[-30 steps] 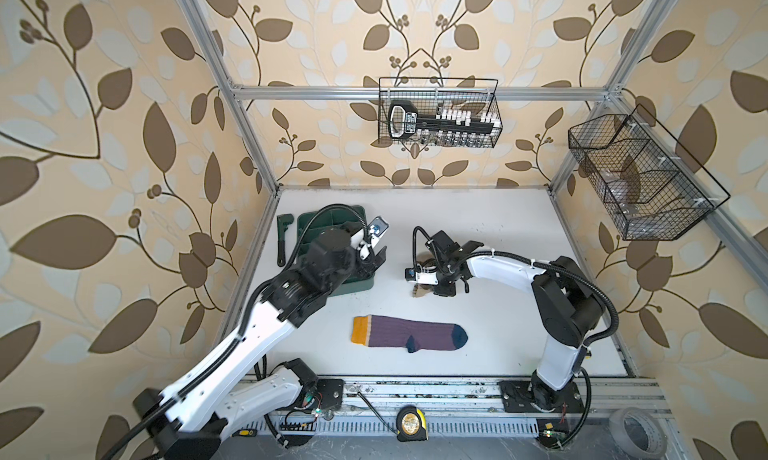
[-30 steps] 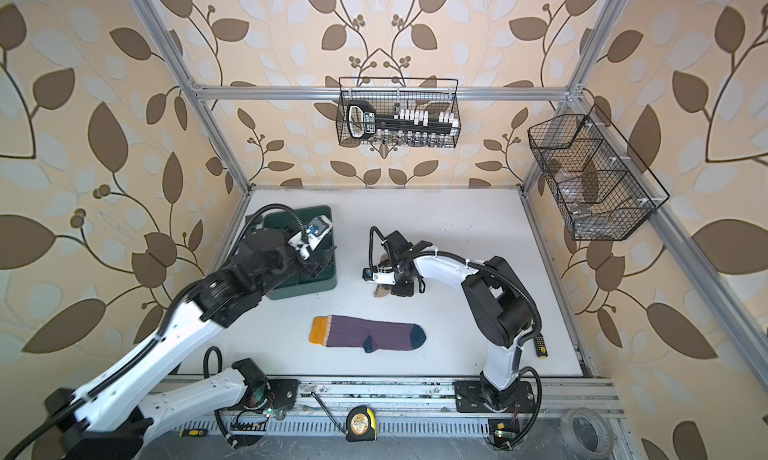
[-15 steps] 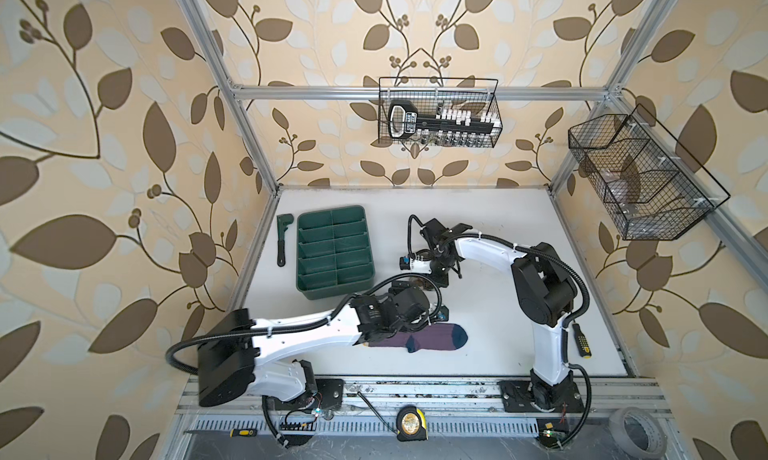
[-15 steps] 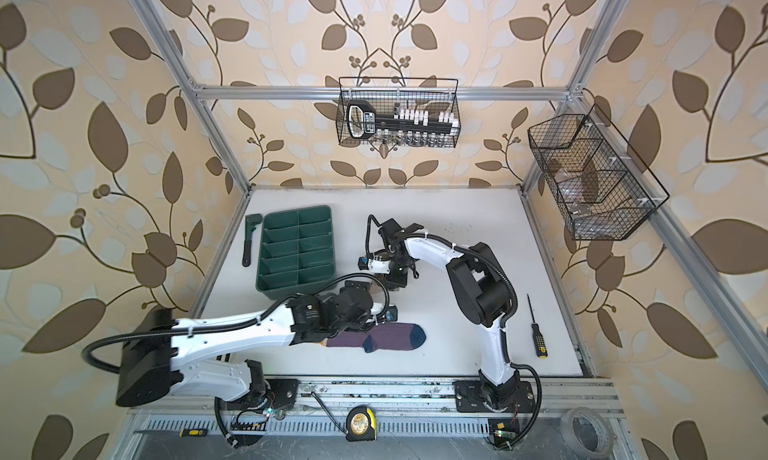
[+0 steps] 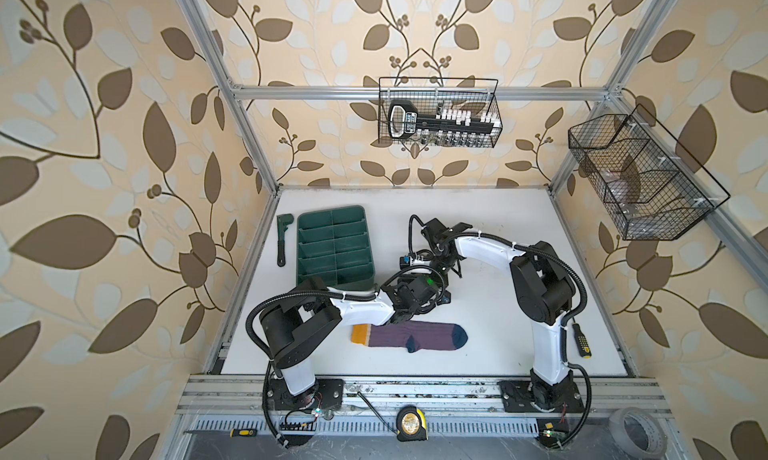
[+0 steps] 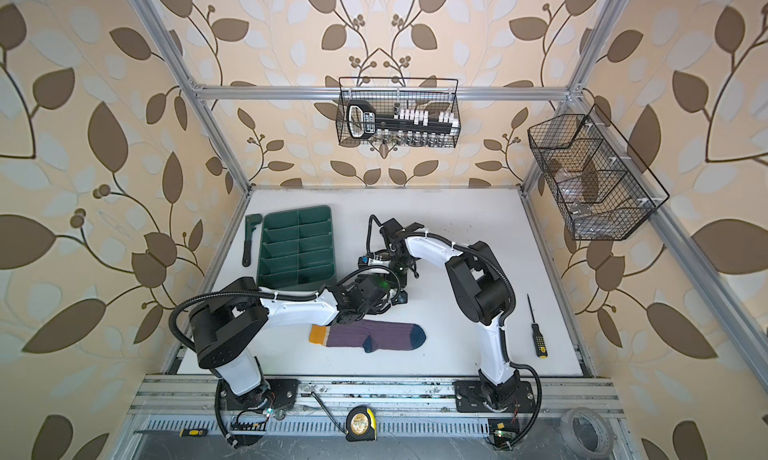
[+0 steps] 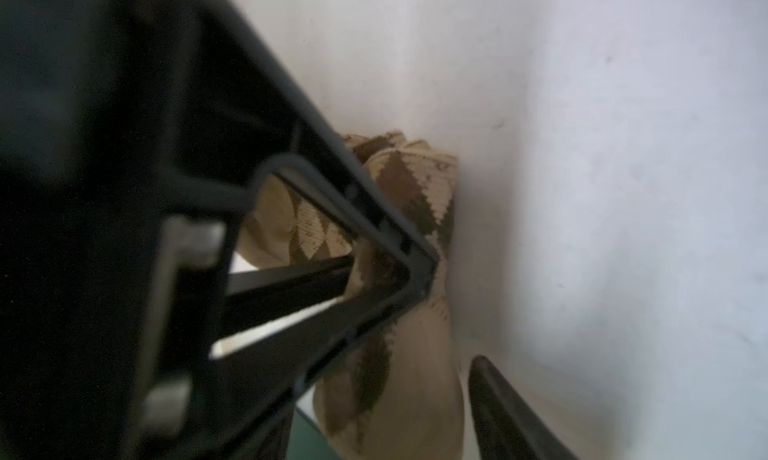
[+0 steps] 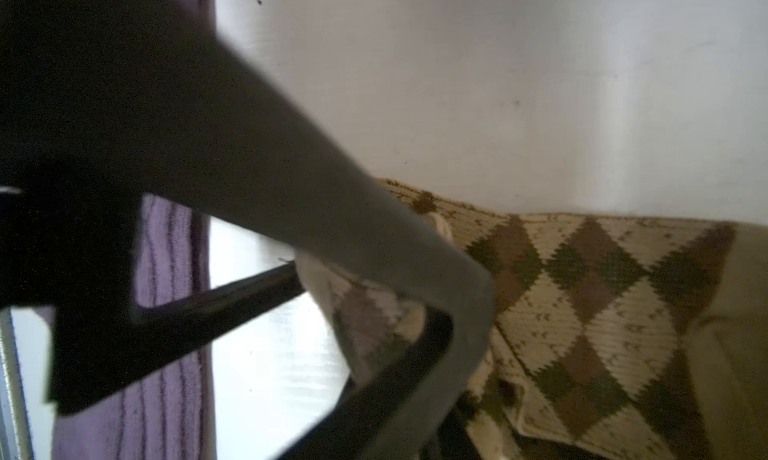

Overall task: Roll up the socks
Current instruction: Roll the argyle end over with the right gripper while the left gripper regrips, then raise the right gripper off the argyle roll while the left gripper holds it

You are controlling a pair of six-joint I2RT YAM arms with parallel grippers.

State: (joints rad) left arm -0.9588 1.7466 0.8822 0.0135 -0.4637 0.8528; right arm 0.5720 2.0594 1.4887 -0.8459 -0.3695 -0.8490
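Far left on table (image 5: 478, 345): wrench (image 5: 281, 239) just beside tray (image 5: 300, 245).

Next, left arm (image 5: 361, 310): base on front rail, elbow folded low, white forearm stretched rightward past the tray's near corner, wrist pitched down at mid-table.

Just in front of that forearm: purple sock (image 5: 409, 336) flat on the table, cuff left, toe right, ungripped.

Mid-table: left gripper (image 5: 432, 295) down on beige sock (image 7: 415, 196) (hidden under both wrists in both top views, seen only in the wrist views). In left wrist view, fingers (image 7: 424, 270) apart with bunched argyle fabric between them, one tip pressing on it. Pinched or only straddled: cannot tell.

Directly behind it, almost touching: right gripper (image 5: 441, 270), low over the same beige sock. In right wrist view, sock mostly spread flat, fabric rucked up at the one visible finger (image 8: 457, 279). Other finger not visible, so clenched or released: cannot tell.

Then right arm (image 5: 486, 245): base at front right, upper link upright, elbow high, forearm arcing leftward and toward the back wall, wrist curled down toward the front.

Far right: screwdriver (image 5: 582, 341) near the table's right edge, well apart from both socks.
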